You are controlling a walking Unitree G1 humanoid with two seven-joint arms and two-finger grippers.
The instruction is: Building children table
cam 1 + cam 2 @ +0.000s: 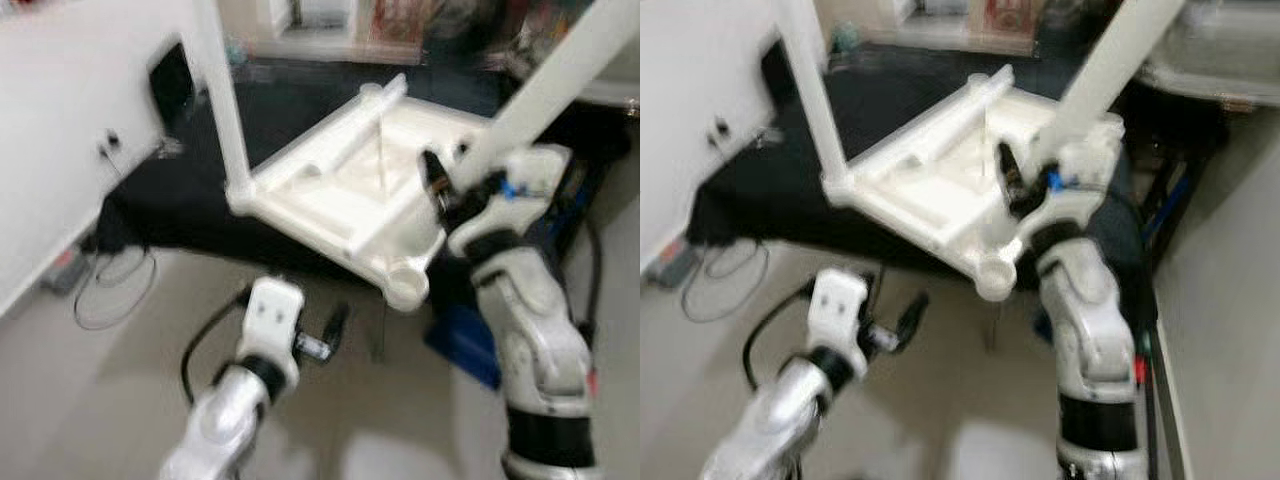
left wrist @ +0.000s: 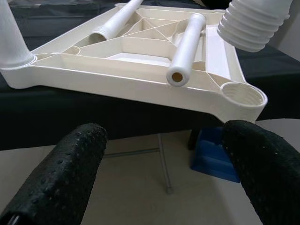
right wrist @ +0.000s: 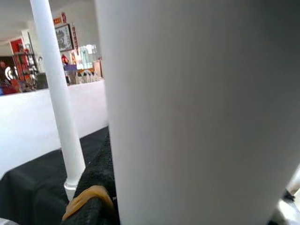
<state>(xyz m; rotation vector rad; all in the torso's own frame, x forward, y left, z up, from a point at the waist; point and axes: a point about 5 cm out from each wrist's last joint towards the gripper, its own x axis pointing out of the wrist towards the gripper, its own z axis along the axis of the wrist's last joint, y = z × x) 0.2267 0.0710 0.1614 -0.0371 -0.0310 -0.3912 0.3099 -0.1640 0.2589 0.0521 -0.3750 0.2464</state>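
Note:
The white plastic table top [image 1: 330, 190] lies upside down on a black-covered surface. One white leg [image 1: 225, 100] stands upright in its left corner. Two loose legs [image 2: 187, 47] lie inside the frame. My right gripper [image 1: 445, 195] is shut on another white leg [image 1: 560, 80], held tilted above the table's right side; its ribbed end [image 2: 253, 23] hangs over the empty near corner socket [image 2: 241, 93]. My left gripper [image 2: 159, 173] is open, low in front of the table's near edge, holding nothing.
A blue box [image 1: 465, 340] sits on the floor under the near corner. A white wall [image 1: 60, 120] runs along the left, with cables [image 1: 115, 280] on the floor beside it. Pale floor lies in front of me.

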